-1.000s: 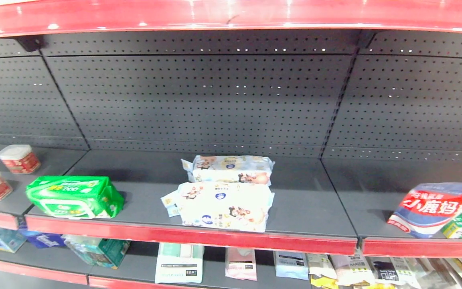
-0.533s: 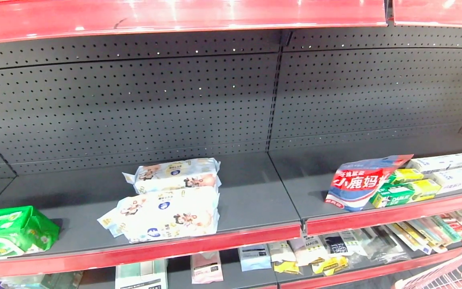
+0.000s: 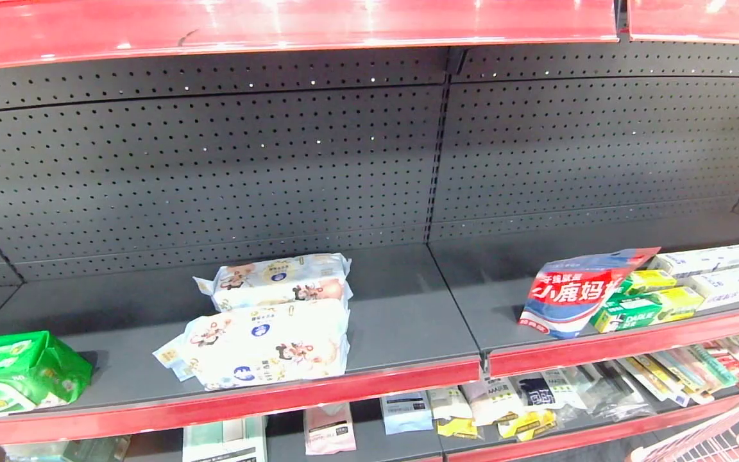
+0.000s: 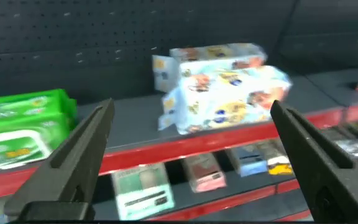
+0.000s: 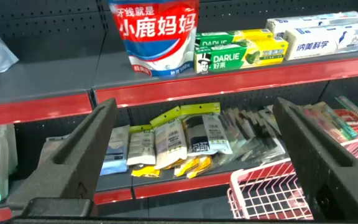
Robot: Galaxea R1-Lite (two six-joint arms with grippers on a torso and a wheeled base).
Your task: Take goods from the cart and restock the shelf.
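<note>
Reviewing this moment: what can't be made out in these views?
Cart: cut off by the head view's bottom-right corner; contents unseen.
Green wipes pack: cropped by the head view's left edge.
Lower-shelf sachets: tops hidden behind the red shelf lip in the head view only.
Cartoon-print wipes packs: blurred in the left wrist view.

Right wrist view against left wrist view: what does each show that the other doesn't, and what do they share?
Only the right wrist view: the green boxes, the white boxes beside them, the pink cart basket and the open right claw. Only the left wrist view: the green wipes pack and the open left claw. Shared: the red-edged shelf, small packets on the shelf below, and probably the white cartoon-print wipes packs, central in the left view, just an edge in the right.
</note>
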